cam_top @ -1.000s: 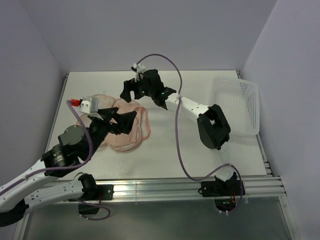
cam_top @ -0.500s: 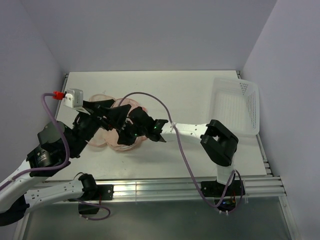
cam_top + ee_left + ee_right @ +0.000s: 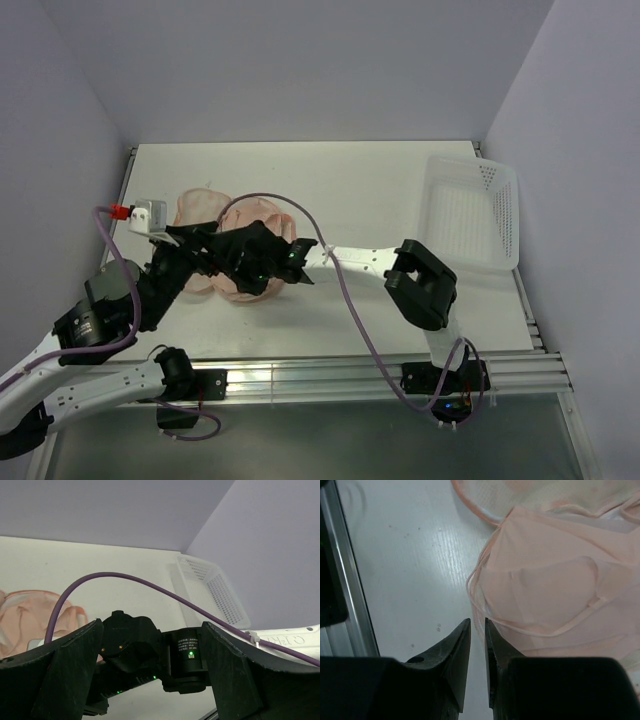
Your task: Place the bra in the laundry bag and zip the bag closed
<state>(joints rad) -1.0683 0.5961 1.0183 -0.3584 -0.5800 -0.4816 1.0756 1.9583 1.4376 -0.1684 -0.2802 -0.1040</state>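
The pale peach bra point(image 3: 545, 590) lies with thin straps along its near edge, up against the open laundry bag point(image 3: 535, 492), whose whitish lining and pink trim show. My right gripper point(image 3: 477, 622) sits low at that edge, jaws nearly together just above a strap loop. Seen from above, the right gripper point(image 3: 245, 272) is tucked under my left gripper point(image 3: 232, 248), and both cover most of the bra. The laundry bag point(image 3: 198, 205) shows behind them. The left gripper point(image 3: 152, 630) is open and holds nothing, hovering above the right wrist.
A white perforated basket point(image 3: 470, 210) stands at the table's right edge, also in the left wrist view point(image 3: 210, 585). A purple cable point(image 3: 150, 587) arcs over the right arm. The aluminium rail point(image 3: 350, 580) of the near table edge is close to the right gripper.
The right arm swung from the back of the table down to the fabric's near edge and its jaws closed there. The left arm drew back a little, still open above it.
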